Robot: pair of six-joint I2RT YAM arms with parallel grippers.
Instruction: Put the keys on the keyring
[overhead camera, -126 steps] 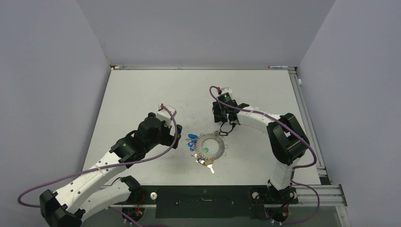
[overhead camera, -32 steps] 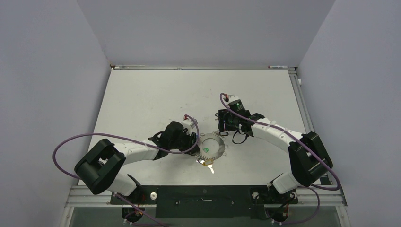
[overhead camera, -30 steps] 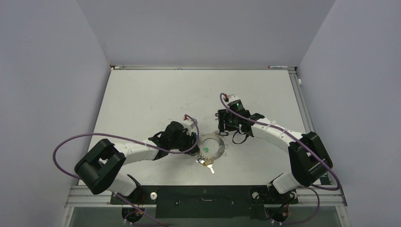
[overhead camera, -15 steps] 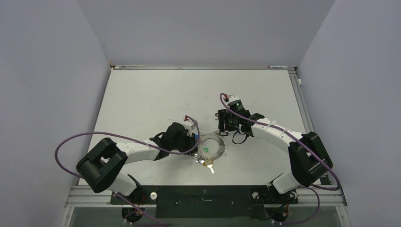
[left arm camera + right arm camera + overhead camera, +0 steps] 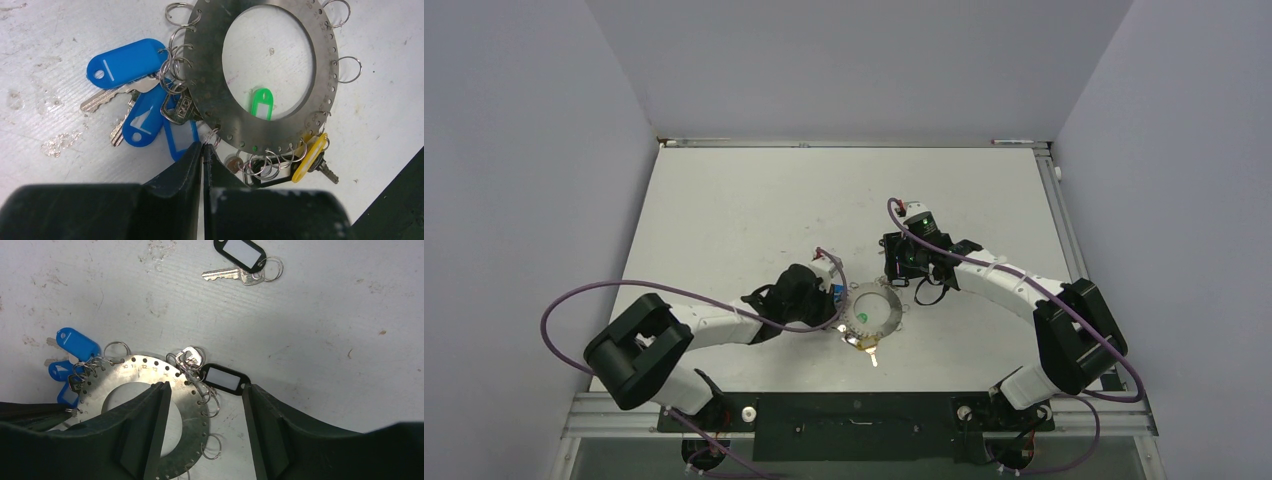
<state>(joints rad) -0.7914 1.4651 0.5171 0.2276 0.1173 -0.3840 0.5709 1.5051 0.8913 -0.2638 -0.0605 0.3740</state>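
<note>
Closing is done on the left gripper (image 5: 202,150). Its jaws stood apart a second ago and are now pressed flat together. The tips sit right at a small split ring (image 5: 212,136) on the rim of the keyring (image 5: 205,75). You can't tell from the wrist view whether that ring is pinched. The left arm has also crept slightly along the keyring's left edge toward its near side.

Right gripper (image 5: 205,386) is unchanged over the last second. Its jaws are wide apart and empty, straddling the keyring's far rim and a black-tagged key (image 5: 223,378) hooked there.

- Blue-tagged keys (image 5: 125,62): bunched at the keyring's left rim.
- Green tag (image 5: 262,102): shows through the keyring's centre hole.
- Yellow tag (image 5: 311,157): at the keyring's near rim.
- Loose black-tagged key (image 5: 243,255): lies apart, beyond the keyring's far side.

Keyring lies flat on the table (image 5: 724,200), in the same spot as before.
</note>
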